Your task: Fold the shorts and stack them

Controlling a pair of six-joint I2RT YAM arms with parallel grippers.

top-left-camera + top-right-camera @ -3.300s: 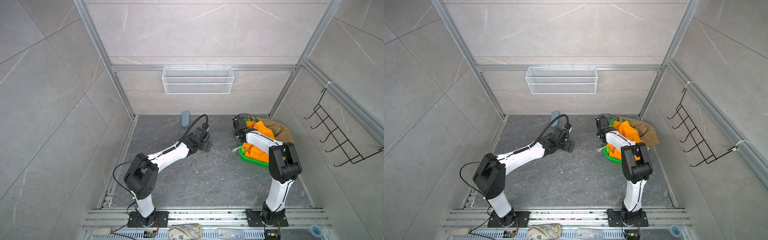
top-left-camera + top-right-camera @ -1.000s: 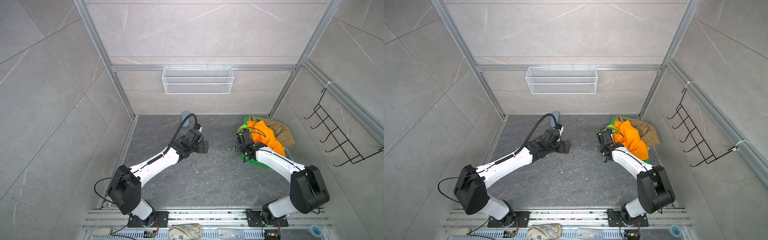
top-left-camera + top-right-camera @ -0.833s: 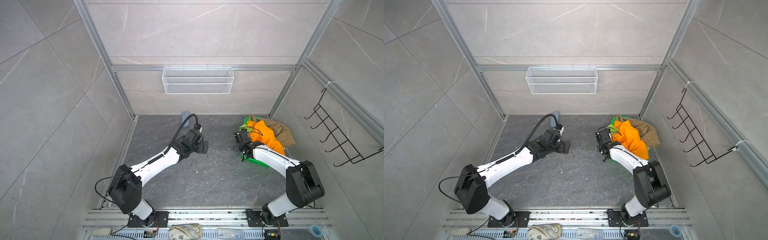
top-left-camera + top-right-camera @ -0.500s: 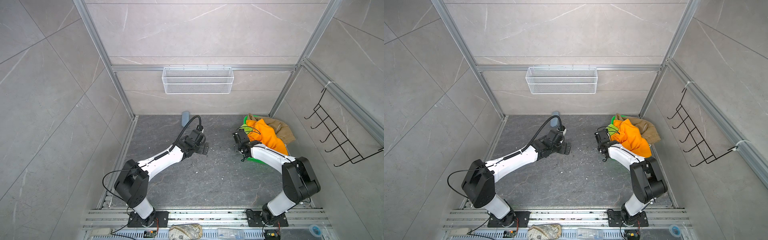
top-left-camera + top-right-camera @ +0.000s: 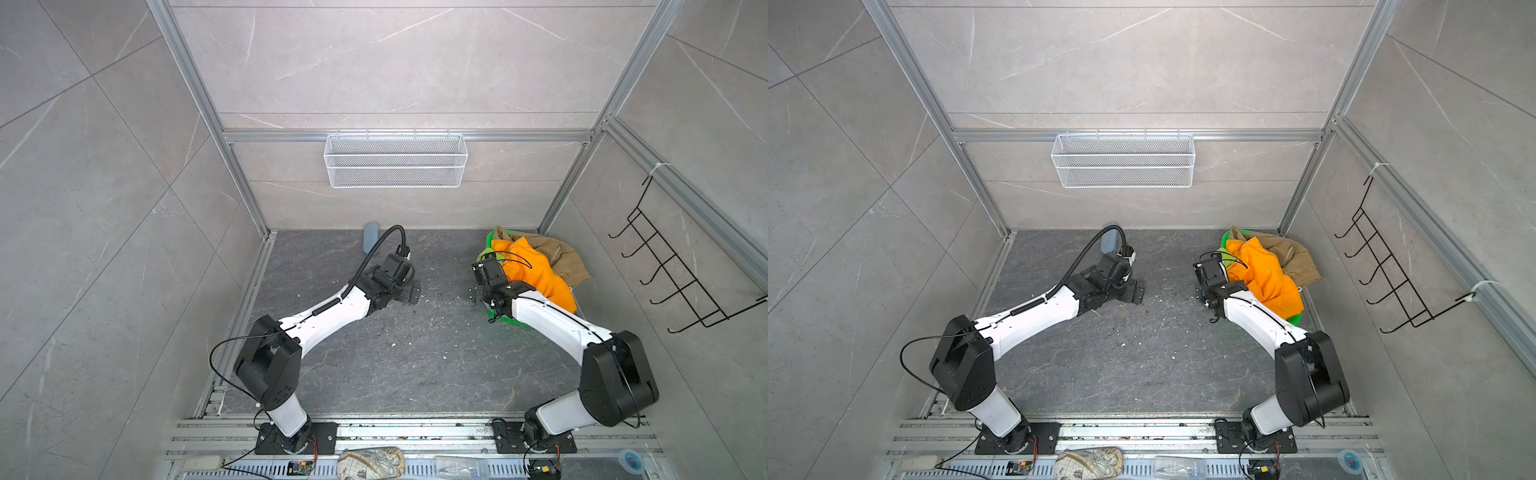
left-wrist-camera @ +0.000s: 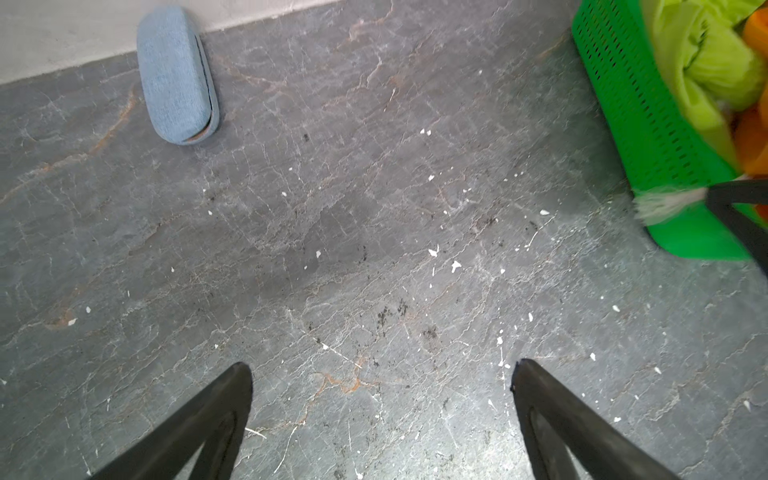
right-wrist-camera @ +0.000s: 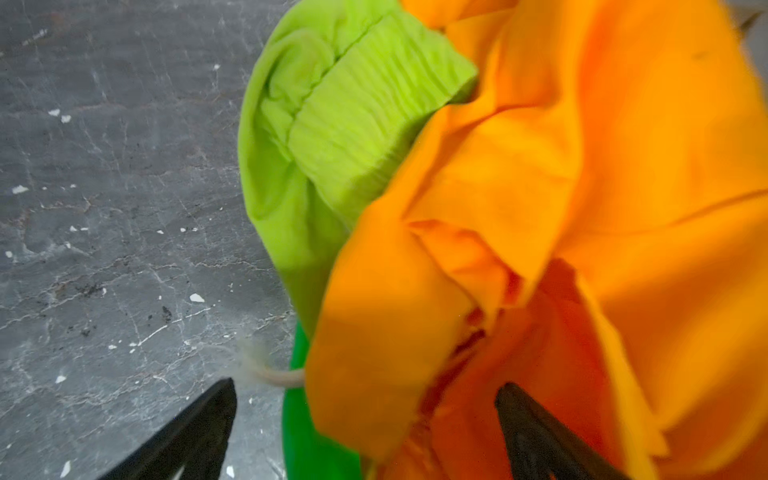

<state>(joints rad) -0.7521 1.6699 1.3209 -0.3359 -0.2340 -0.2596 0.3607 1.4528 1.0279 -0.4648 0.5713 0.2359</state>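
Left gripper (image 6: 380, 374) released, jaws wide over floor (image 6: 332, 249). Right gripper (image 7: 365, 390) released too, straddling edge of orange shorts (image 5: 536, 274) at basket (image 6: 631, 104), centre-right in both top views.

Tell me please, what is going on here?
Two robot arms are set to fold shorts, but nothing is folded yet. The orange shorts, the khaki shorts and the lime green shorts lie heaped in the green basket at the far right of the table. The right gripper is open beside the orange shorts. The left gripper is open above bare table.
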